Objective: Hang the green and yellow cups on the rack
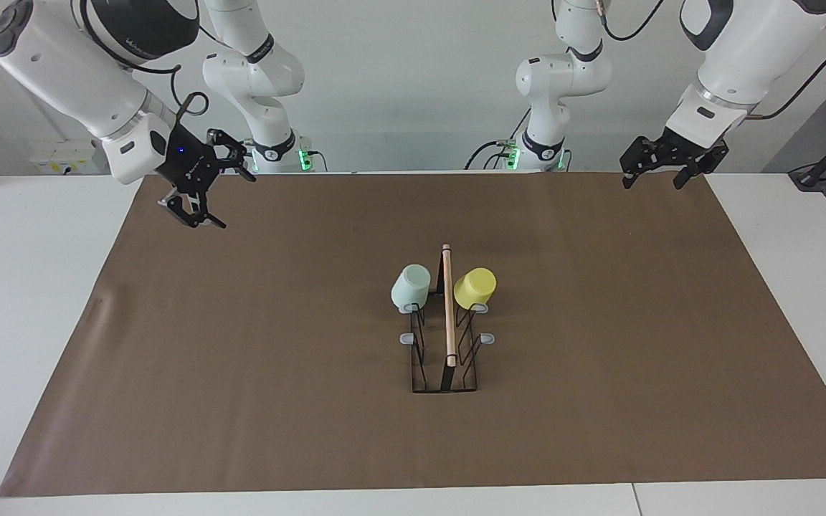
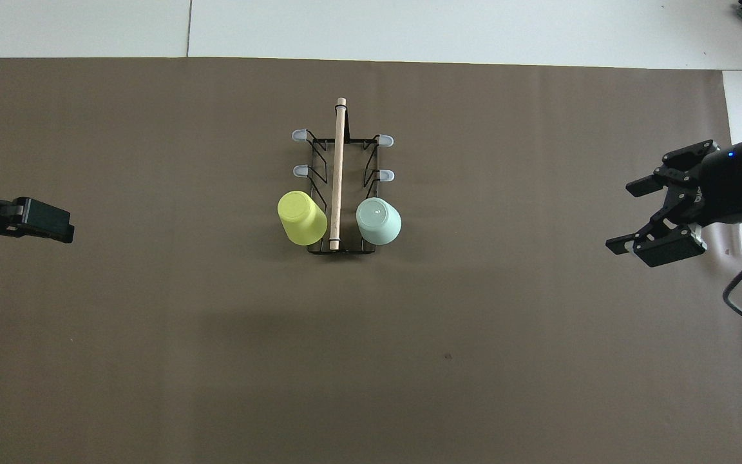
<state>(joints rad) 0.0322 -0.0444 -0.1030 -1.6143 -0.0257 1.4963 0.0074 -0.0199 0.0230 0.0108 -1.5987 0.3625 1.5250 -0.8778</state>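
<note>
Fingers, left gripper (image 1: 660, 170): spread apart, nothing between them — I hang at about two o'clock from the rack in the facing view, over the brown mat's edge at my left arm's end.
Fingers, right gripper (image 1: 205, 188): parted too, empty — at about ten o'clock from the rack in the facing view, over the mat at my right arm's end.
Arms: left waiting, right moving, both well apart from the rack.
Rack (image 1: 446, 358): black wire frame in the middle of the mat (image 1: 241, 373), its wooden rod (image 1: 448, 308) running twelve to six on top.
Green cup (image 1: 411, 287): hung mouth-down on a prong at the rack's end nearer to me, on the side toward my right arm; tilted outward.
Yellow cup (image 1: 475, 288): hung likewise on the matching prong toward my left arm, beside the rod, also tilted outward.
Free prongs (image 2: 299, 171): four grey tips, two each side, farther from me than the cups.
</note>
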